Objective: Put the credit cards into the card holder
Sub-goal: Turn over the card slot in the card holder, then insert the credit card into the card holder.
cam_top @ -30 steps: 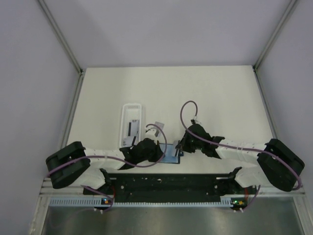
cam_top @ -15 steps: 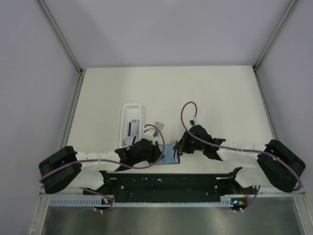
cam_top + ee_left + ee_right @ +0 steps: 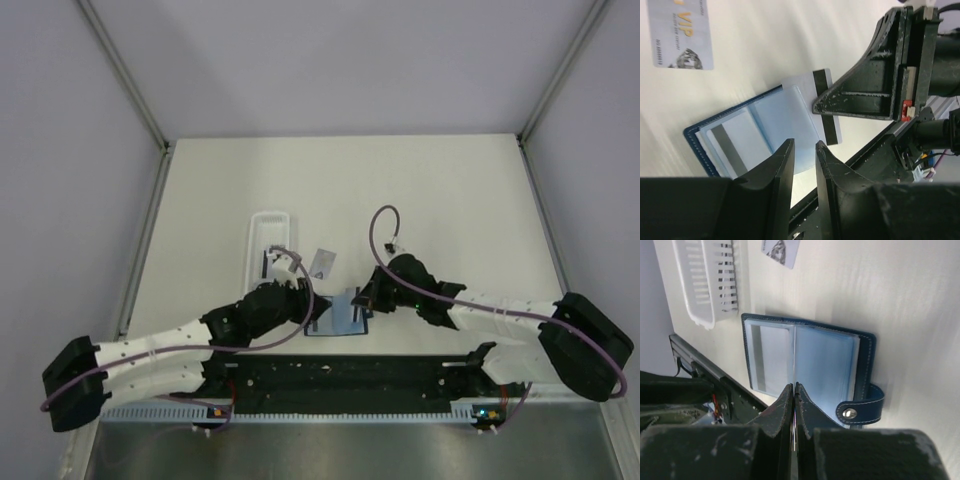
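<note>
Left gripper (image 3: 804, 145) holds its jaws a narrow way apart with nothing between them, while the right gripper (image 3: 794, 387) has its jaws closed on a credit card. The white tray (image 3: 702, 285) lies beyond the left gripper, well apart from the right one. The card holder (image 3: 825, 360) lies open and flat between the two grippers, just ahead of the left fingertips and directly under the right tips, which sit over its right-hand part. One credit card (image 3: 805, 84) is held above the holder in the right gripper, its black stripe passing under that gripper's finger. A loose card (image 3: 680, 32) lies face up past the holder, apart from both grippers. The strap's snap stud (image 3: 850, 413) sits just beside the right fingertips.
</note>
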